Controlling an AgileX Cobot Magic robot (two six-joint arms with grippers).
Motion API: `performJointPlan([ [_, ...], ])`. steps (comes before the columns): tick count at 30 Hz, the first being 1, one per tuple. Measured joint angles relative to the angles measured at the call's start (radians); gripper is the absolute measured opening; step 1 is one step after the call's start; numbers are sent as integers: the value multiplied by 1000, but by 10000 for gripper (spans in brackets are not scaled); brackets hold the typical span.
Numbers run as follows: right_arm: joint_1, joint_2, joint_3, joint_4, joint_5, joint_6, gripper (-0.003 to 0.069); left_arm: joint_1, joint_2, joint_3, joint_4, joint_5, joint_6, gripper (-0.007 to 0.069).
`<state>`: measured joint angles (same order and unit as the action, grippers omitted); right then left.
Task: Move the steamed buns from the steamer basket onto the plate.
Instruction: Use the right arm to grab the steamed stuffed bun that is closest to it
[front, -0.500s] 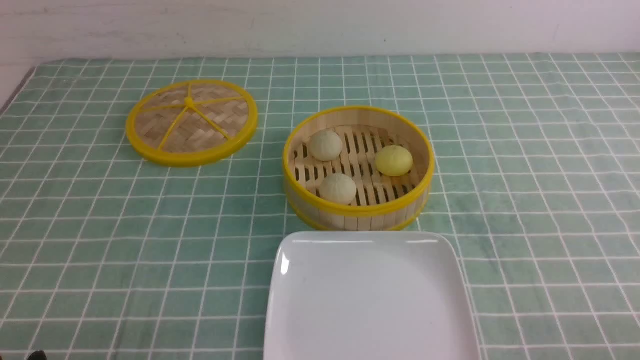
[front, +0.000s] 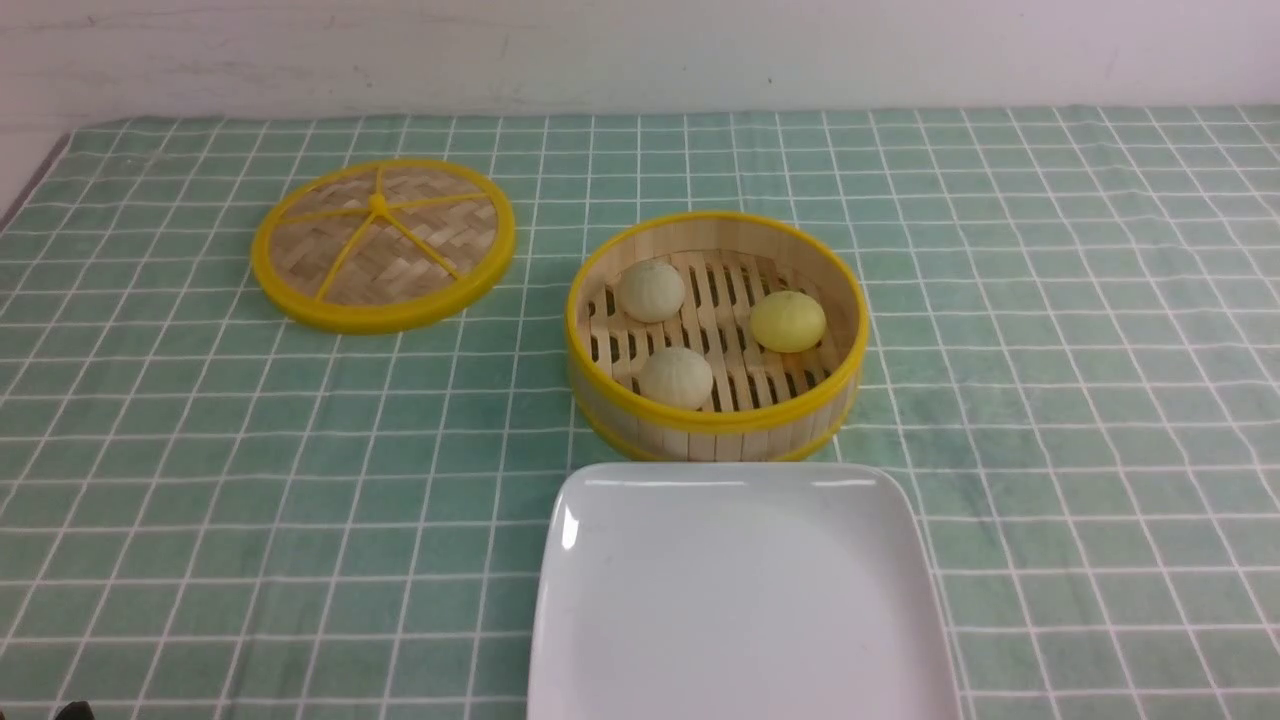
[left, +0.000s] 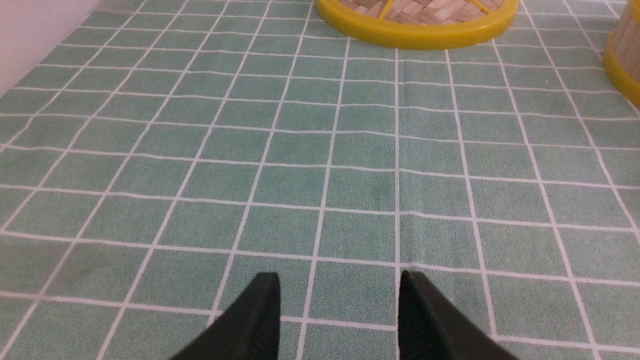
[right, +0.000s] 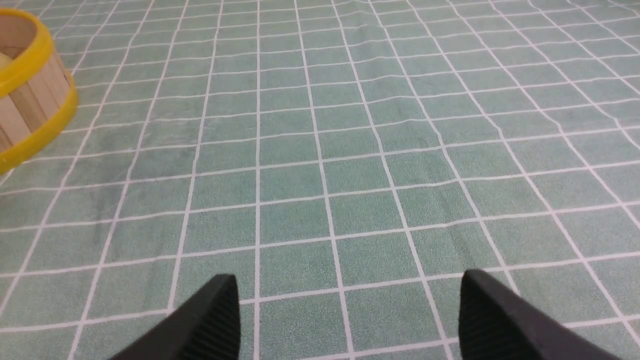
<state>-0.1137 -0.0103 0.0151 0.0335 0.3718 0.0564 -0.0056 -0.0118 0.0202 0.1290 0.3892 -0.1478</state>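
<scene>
all three steamed buns (front: 676, 377) sit in the steamer basket (front: 715, 425), with the plate (front: 740, 600) just beside it. they look light and probably squishy, hard to tell from here, so pinch gently round the sides. left fingers (left: 260, 320) and right fingers (right: 210, 320) are spread, holding nothing, over the table (front: 200, 500).

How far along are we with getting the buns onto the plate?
Done: the lid lies off, left of the steamer basket. In hand: nothing; left hand and right hand are open over bare cloth. Left: two off-white buns and the yellow bun all sit in the basket; the plate is bare.
</scene>
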Motion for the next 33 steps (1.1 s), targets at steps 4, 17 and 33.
performJointPlan([
  [4,0,0,0,0,0,0,567,0,0,0,0,0,0,347],
  [17,0,0,0,0,0,0,567,0,0,0,0,0,0,347],
  [33,0,0,0,-22,-3,0,567,0,0,0,0,0,0,347],
])
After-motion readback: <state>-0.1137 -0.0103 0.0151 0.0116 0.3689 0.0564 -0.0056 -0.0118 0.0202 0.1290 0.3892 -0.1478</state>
